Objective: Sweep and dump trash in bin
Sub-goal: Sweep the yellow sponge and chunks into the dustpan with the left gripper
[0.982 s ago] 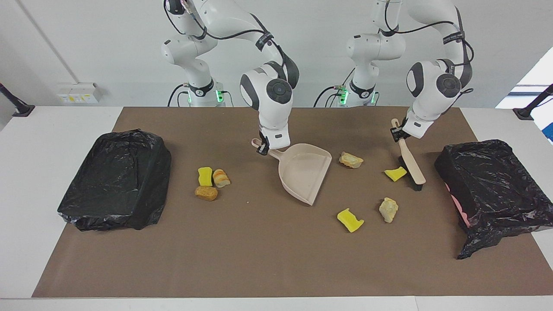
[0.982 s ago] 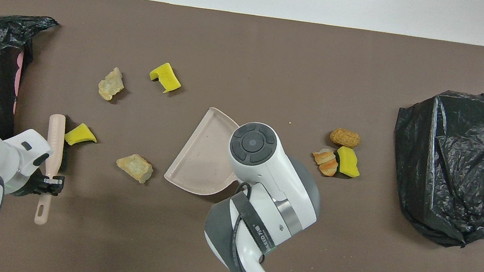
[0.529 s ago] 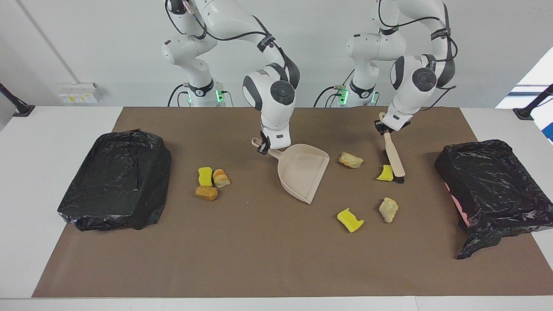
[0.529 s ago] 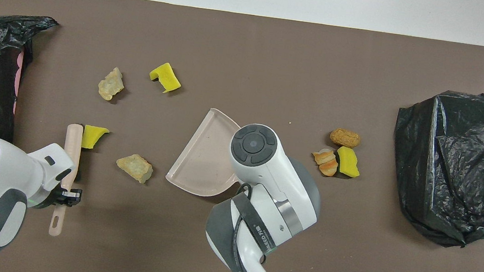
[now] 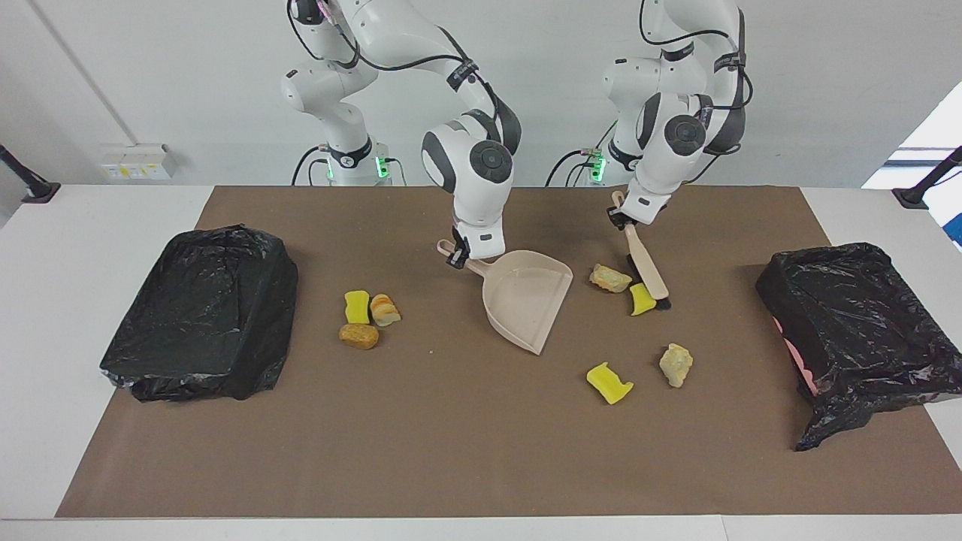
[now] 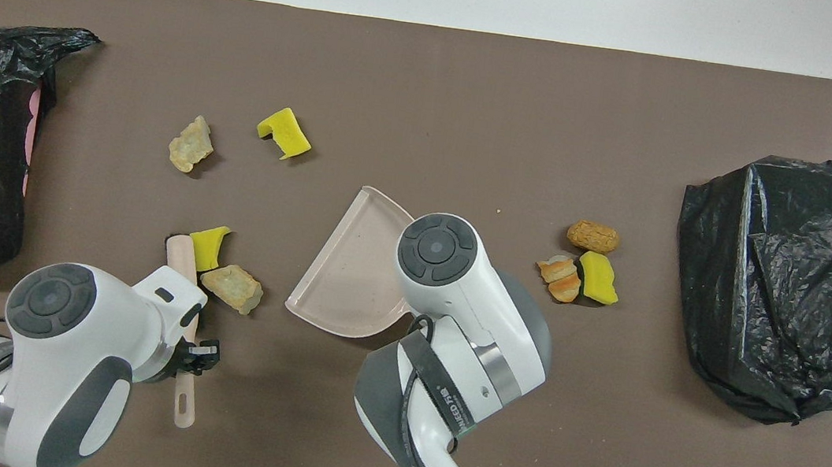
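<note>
Beige plastic marks both tools. The right gripper [image 5: 455,255] has its jaws clamped shut on the handle of the dustpan [image 5: 526,300], which rests on the brown mat [image 5: 451,421] near the middle of the table, its open mouth turned toward the left arm's end. The left gripper [image 5: 618,216] has its jaws closed tight on the handle of the hand brush [image 5: 646,263], whose dark bristles are down on the mat, touching a yellow sponge bit [image 5: 641,299]. That bit lies just beside a pale stone-like lump [image 5: 609,277], between brush and dustpan. Farther from the robots lie a notched yellow sponge piece [image 5: 608,382] and a second pale lump [image 5: 676,364]. Toward the right arm's end of the table, three pieces cluster together: a yellow sponge bit [image 5: 356,306], a striped bread-like lump [image 5: 384,309] and a tan lump [image 5: 358,335]. A bin lined with a black bag [image 5: 857,330] stands at the left arm's end, another black-bagged bin [image 5: 203,315] at the right arm's end.
</note>
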Controlling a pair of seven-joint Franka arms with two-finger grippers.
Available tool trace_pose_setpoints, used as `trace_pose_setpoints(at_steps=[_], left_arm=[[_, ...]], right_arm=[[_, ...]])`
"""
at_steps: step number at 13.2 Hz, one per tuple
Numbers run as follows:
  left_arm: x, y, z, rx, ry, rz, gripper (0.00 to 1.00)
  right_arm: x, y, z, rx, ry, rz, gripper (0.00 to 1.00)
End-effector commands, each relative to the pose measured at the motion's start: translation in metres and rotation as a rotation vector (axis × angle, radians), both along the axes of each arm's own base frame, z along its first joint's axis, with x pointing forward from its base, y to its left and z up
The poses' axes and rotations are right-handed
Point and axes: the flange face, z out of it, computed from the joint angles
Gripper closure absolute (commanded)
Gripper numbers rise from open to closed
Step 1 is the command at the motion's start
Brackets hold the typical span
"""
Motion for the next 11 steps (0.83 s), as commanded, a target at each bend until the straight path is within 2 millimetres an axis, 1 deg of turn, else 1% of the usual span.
trace_pose_setpoints(at_steps=[1,3,4,5,7,8,9,10,11], left_arm=[[-0.004,-0.027,-0.012,-0.08,-0.001,0.076,1.0],[0.012,-0.056,-0.003,-0.155,-0.029,0.101,1.0],[0.021,-0.068,0.002,-0.168,-0.04,0.086,1.0],[0.026,-0.086,0.008,-0.18,-0.051,0.053,1.0],[0.024,-0.116,0.005,-0.196,-0.073,-0.014,1.0],[0.023,-0.128,0.005,-0.21,-0.101,-0.053,1.0],[0.021,-0.14,0.01,-0.228,-0.114,-0.126,1.0],[0.023,-0.15,0.015,-0.247,-0.117,-0.199,1.0],[0.025,-0.154,0.017,-0.259,-0.109,-0.244,1.0]], right_arm=[[-0.003,-0.006,0.0,-0.01,-0.021,-0.006,1.0],[-0.003,-0.007,0.0,-0.01,-0.021,-0.007,1.0],[-0.003,-0.006,0.0,-0.011,-0.02,-0.006,1.0],[-0.003,-0.007,0.0,-0.011,-0.02,-0.007,1.0],[-0.003,-0.006,0.0,-0.01,-0.021,-0.006,1.0],[-0.003,-0.006,0.0,-0.01,-0.021,-0.006,1.0],[-0.003,-0.006,0.0,-0.011,-0.02,-0.007,1.0],[-0.003,-0.006,0.0,-0.011,-0.02,-0.007,1.0],[-0.003,-0.006,0.0,-0.011,-0.02,-0.007,1.0]])
